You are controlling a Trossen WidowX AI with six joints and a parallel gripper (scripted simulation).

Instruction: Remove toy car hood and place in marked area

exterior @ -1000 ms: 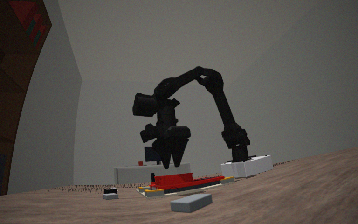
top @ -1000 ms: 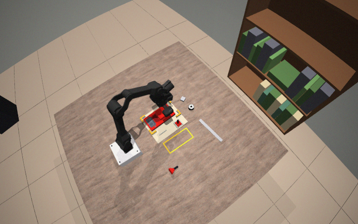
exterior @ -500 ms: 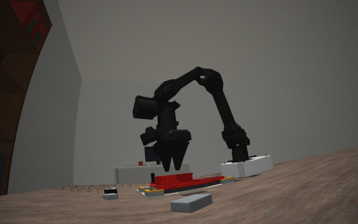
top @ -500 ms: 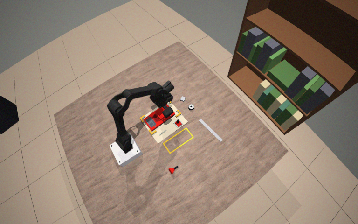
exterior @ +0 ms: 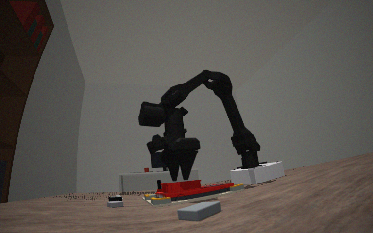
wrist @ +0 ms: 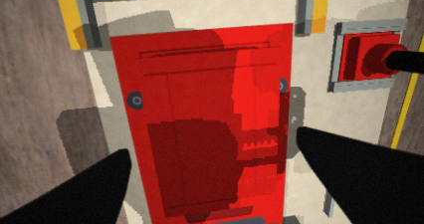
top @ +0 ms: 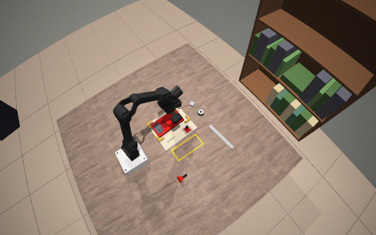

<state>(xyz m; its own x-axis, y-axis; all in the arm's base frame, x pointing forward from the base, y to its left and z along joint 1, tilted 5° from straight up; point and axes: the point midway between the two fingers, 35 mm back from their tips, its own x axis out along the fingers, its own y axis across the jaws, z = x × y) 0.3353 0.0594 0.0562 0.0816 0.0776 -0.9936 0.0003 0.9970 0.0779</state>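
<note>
The red hood point(exterior: 181, 187) point(wrist: 199, 75) sits on the front of the toy car point(top: 160, 132) point(exterior: 215, 188), which lies on a cream board point(top: 166, 146). In the top view the arm's wrist partly covers the hood. My gripper point(exterior: 180, 180) point(wrist: 215, 145) is open and empty. It points down, with its fingertips at about the height of the hood's top in the exterior view. In the wrist view one finger shows on each side of the hood; contact cannot be told. The marked area point(top: 178, 160) is a yellow outline beside the board.
A red part with a black knob point(top: 186, 129) point(wrist: 368, 57) stands in a grey frame on the board. Yellow-grey corner brackets point(top: 160, 138) surround the car. Nearby are a grey strip point(top: 221, 136), a small grey block point(top: 192, 103), a round part point(top: 200, 112) and a red-and-black tool point(top: 180, 178).
</note>
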